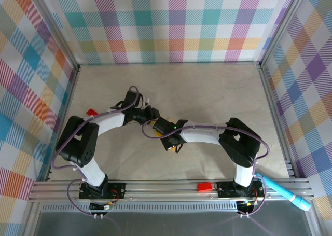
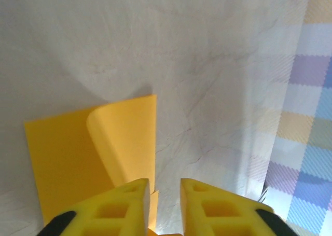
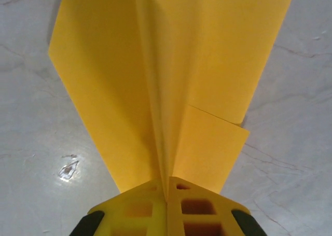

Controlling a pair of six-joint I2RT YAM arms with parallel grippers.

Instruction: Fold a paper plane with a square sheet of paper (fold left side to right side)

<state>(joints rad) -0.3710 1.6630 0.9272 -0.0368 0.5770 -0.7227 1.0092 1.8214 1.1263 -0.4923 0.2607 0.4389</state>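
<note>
Paper plane [image 3: 171, 80] sits near the middle of the table [image 1: 207, 91], under the two wrists where they meet; from the top camera I catch slivers of yellow-orange past the black housings. On my right wrist feed the right gripper [image 3: 167, 188] is clamped tight on the raised centre crease, jaws pressed together with the ridge pinched between them; from there the paper widens away from the fingers, a sloping wing on either side; a small square-cornered flap lies over one wing just beside the fingertips. On the left wrist feed the left gripper [image 2: 163, 184] has its jaws a little apart, bare table showing in the gap, and it grips nothing that I can see; a thin strip of yellow shows against the inner face of one finger, and I cannot tell whether it touches; ahead of those fingers and off to one side the paper lies flat with one flap curled up and over. A small red block [image 1: 92, 112] rests close to the table's left edge; a second red block [image 1: 204, 187] sits on the rail along the near edge; a light blue cylinder [image 1: 288, 193] lies at the near right corner.
</note>
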